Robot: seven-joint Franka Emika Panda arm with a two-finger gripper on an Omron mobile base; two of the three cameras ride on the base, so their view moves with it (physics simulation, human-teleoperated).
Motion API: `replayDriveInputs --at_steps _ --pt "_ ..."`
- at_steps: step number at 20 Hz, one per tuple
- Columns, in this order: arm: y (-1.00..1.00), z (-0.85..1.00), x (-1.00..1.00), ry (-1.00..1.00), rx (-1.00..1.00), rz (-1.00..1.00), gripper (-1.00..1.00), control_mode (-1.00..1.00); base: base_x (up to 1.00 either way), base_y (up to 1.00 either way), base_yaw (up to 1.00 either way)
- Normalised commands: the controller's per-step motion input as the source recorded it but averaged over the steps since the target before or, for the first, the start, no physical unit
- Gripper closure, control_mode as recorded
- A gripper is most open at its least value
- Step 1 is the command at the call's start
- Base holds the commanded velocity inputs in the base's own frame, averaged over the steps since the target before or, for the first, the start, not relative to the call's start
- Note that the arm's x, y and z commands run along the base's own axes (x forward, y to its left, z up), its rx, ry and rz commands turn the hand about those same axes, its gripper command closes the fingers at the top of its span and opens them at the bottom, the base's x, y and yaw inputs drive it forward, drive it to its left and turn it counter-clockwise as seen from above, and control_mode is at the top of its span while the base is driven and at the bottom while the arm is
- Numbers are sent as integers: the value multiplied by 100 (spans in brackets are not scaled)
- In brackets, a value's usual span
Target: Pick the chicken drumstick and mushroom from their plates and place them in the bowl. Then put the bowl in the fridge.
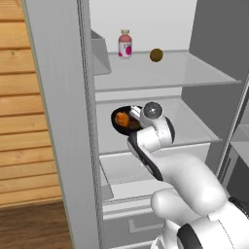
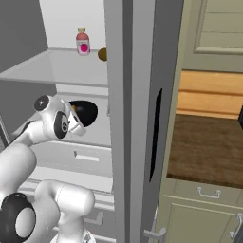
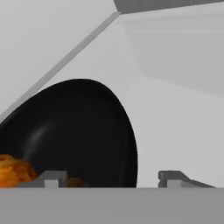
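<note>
The claw (image 3: 105, 177) stands wide, its two grey finger tips (image 3: 50, 177) set well apart at the near edge of the hand view, with the right rim of the bowl (image 3: 83, 131) between them; the pictures do not show either tip pressing on that rim. The bowl, matte black and deep-sided, sits on the middle white shelf (image 1: 189, 124) of the fridge (image 1: 58, 121), toward the shelf's left side. Inside the bowl, at its left, lies the chicken drumstick (image 3: 13, 171), glossy and orange-brown; in the left base view it shows as an orange patch within the dark bowl (image 1: 119, 120). A small brownish edge just right of the drumstick may be the mushroom, but it is too little seen to tell. In the left base view the hand of the arm (image 1: 155, 129) lies just right of the bowl and covers its right side. In the right base view the bowl (image 2: 85, 111) appears as a black dome just right of the hand, beside the fridge's grey door edge (image 2: 128, 118). On the upper shelf (image 1: 165, 73), far back, stand a small pink-labelled bottle (image 1: 125, 44) and, to its right and apart from it, an olive-brown ball (image 1: 156, 55).
</note>
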Motion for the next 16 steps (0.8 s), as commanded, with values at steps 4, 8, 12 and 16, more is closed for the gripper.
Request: replayDriveInputs --at_steps 4,8,12,16 --pt "0 39 -47 -10 0 5 -100 -100 0 0 0" --pt "0 74 -94 -3 0 9 -100 -100 0 0 0" --pt "-16 97 -98 2 0 14 -100 -100 0 0 0" --pt "0 41 -100 12 -7 31 -100 -100 0 0 0"
